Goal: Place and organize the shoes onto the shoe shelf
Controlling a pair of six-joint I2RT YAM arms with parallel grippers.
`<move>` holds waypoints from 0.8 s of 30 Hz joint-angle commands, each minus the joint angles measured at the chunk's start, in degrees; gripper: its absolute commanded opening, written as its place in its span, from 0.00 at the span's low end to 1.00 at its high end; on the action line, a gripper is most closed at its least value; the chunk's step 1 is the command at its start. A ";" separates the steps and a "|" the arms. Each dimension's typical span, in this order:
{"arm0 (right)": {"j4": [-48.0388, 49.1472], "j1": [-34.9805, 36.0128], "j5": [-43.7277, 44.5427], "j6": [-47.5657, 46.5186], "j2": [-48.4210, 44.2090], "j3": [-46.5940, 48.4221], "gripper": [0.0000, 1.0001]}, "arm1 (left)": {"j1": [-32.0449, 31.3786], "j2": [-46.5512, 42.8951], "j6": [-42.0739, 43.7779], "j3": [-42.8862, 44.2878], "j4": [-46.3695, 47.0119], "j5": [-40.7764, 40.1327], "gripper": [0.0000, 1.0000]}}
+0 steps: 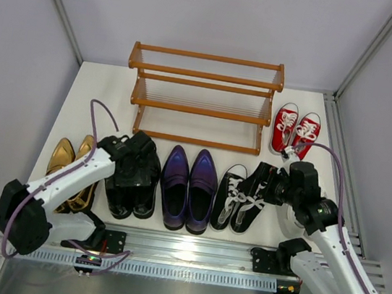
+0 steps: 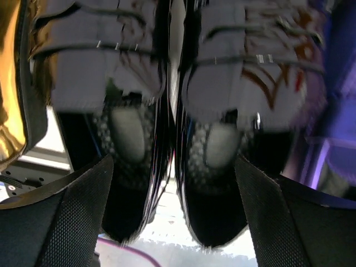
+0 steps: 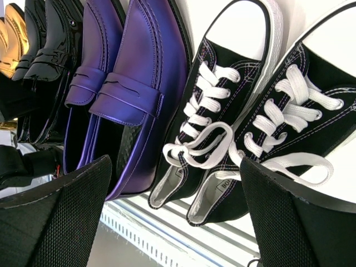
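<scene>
The orange-brown shoe shelf (image 1: 203,97) stands at the back with nothing on its tiers. In front lie gold loafers (image 1: 69,166), glossy black dress shoes (image 1: 131,195), purple loafers (image 1: 189,186) and black-and-white sneakers (image 1: 241,197). Red sneakers (image 1: 295,132) sit right of the shelf. My left gripper (image 1: 137,162) is open low over the black dress shoes (image 2: 211,183), its fingers (image 2: 67,217) outside both heels. My right gripper (image 1: 278,184) is open above the black-and-white sneakers (image 3: 233,139), holding nothing. The white sneakers are mostly hidden under my right arm.
A metal rail (image 1: 188,252) runs along the near edge behind the shoes' heels. Grey walls enclose the white table (image 1: 109,91) on the left, right and back. The purple loafers (image 3: 133,83) lie just left of the sneakers in the right wrist view.
</scene>
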 commanded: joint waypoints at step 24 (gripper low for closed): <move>4.60 0.40 1.19 0.97 -1.19 -4.36 0.97 | -4.56 0.13 2.39 8.71 -4.49 -6.39 0.00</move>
